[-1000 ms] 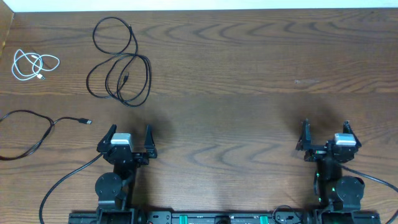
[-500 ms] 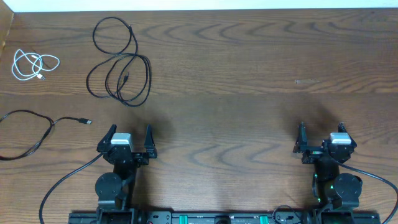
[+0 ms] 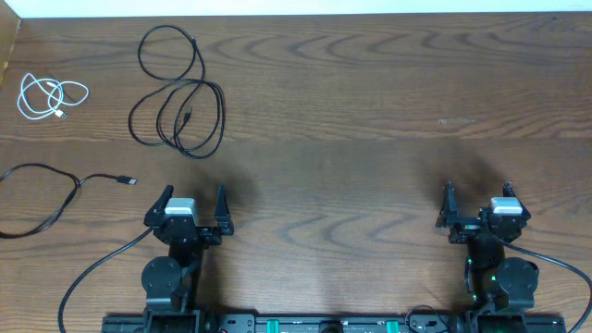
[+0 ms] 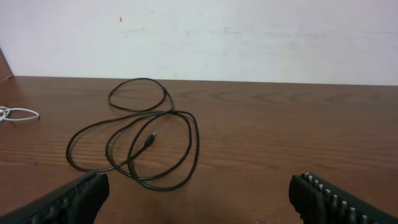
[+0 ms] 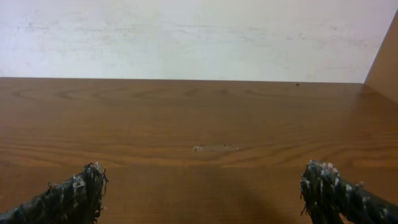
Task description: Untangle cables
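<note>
L gripper [image 3: 192, 198] and R gripper [image 3: 479, 200] both sit at the front edge of the table [image 3: 370, 139], jaws apart, nothing held. Looped black cable [image 3: 223, 111] lies ahead of L twd the far-left corner, long axis approx front-to-back. L arm is far nearer. Count: 3 cables, i.e. that one, white cable [image 3: 42, 97] at the far-left corner, other black cable [image 3: 125, 179] by the left edge.

Left-hand black cable [image 3: 124, 179] and white cable [image 4: 35, 114], clipped by frame edges.
</note>
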You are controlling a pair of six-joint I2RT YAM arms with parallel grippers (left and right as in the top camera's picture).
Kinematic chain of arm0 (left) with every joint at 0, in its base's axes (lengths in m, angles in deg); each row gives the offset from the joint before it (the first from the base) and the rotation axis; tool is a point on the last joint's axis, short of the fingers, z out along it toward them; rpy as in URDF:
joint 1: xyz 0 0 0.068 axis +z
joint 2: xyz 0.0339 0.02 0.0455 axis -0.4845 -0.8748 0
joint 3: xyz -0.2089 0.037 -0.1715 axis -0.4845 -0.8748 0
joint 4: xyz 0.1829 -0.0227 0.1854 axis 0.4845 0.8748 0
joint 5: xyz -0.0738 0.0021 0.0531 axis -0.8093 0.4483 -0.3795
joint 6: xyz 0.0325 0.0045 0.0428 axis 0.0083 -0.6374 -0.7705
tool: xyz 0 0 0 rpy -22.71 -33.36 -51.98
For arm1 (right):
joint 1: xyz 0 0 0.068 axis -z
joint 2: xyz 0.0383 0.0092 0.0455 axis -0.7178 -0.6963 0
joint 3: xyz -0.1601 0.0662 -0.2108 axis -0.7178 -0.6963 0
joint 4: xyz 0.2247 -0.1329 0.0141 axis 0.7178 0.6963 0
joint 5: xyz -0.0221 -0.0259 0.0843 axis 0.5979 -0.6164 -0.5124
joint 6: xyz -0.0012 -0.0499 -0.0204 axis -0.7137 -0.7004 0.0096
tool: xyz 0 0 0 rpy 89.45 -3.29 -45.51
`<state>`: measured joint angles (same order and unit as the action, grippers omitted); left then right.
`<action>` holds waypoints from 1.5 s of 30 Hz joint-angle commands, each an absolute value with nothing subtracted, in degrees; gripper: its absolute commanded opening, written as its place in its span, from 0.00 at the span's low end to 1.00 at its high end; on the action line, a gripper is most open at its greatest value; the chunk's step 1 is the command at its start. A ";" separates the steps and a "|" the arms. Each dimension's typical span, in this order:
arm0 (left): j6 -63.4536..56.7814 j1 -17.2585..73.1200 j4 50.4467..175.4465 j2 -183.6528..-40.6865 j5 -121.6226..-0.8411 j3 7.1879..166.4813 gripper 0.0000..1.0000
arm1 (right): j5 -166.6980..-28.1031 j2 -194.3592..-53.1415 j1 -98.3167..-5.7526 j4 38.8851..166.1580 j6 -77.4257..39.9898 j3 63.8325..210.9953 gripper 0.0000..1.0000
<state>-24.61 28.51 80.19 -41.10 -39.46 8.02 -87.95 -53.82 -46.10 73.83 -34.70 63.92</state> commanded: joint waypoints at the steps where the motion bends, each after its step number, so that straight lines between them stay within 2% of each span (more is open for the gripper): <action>1: -24.55 28.75 82.38 -40.75 -40.62 7.19 0.98 | -88.47 -53.25 -46.17 74.49 -36.47 63.83 0.99; 45: -24.55 28.75 82.38 -40.75 -40.62 7.19 0.98 | -89.94 -53.25 -46.71 74.49 -33.52 63.83 0.99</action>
